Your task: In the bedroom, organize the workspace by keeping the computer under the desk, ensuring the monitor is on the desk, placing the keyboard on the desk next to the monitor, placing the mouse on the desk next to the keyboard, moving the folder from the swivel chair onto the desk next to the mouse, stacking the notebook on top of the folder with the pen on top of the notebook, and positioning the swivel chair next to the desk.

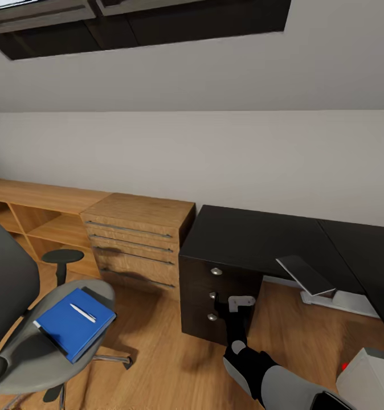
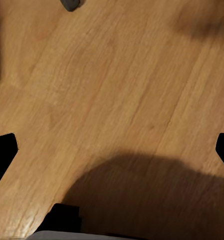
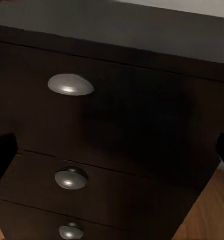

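Note:
The grey swivel chair (image 1: 38, 341) stands at the lower left. On its seat lies the blue folder (image 1: 73, 323) with the pale pen (image 1: 82, 312) on top. The black desk (image 1: 260, 236) is at the right, its drawers carrying round silver knobs (image 3: 70, 84). My right gripper (image 3: 112, 152) is open, close in front of those drawers, and its arm (image 1: 254, 364) reaches in from the lower right. My left gripper (image 2: 112, 150) is open over bare wooden floor. A pale boxy case, probably the computer (image 1: 371, 378), sits at the lower right. Monitor, keyboard, mouse and notebook are out of view.
A light wooden counter (image 1: 138, 219) with bar-handled drawers and open shelves runs along the wall left of the desk. A flat grey slab (image 1: 305, 274) sticks out over the desk's front edge, above a pale base (image 1: 343, 300) on the floor. Wooden floor (image 1: 158, 347) lies between chair and desk.

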You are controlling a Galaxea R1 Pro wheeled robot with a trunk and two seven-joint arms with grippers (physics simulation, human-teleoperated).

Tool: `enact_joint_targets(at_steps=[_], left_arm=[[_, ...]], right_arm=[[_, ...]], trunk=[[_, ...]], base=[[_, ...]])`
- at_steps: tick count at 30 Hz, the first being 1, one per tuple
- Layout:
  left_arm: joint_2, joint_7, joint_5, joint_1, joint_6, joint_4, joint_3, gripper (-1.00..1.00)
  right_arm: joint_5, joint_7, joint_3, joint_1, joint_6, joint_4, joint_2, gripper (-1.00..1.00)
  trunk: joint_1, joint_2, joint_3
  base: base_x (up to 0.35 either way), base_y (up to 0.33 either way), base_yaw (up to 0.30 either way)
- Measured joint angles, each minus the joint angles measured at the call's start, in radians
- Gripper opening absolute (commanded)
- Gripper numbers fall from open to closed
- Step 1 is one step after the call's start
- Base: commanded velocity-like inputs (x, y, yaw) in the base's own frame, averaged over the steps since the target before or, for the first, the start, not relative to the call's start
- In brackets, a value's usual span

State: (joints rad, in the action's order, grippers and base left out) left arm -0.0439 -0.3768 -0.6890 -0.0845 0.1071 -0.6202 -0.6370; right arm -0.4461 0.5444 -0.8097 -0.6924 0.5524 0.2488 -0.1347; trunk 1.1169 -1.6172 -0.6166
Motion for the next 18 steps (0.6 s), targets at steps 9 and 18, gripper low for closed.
enact_joint_targets(at_steps=[9, 18], left_arm=[[0.0, 0.0, -0.001, 0.0, 0.0, 0.001, 0.001, 1.0], [-0.001, 0.0, -0.001, 0.0, 0.0, 0.001, 0.001, 1.0]], right_arm=[[-0.005, -0.003, 0.007, 0.0, 0.101, 0.0, 0.002, 1.0], [-0.003, -0.005, 0.007, -0.001, 0.107, 0.0, 0.004, 1.0]], trunk=[[0.0, 0.0, -0.006], [0.0, 0.0, -0.01]], base=[[0.0, 0.0, 0.27], [0.0, 0.0, 0.28]])
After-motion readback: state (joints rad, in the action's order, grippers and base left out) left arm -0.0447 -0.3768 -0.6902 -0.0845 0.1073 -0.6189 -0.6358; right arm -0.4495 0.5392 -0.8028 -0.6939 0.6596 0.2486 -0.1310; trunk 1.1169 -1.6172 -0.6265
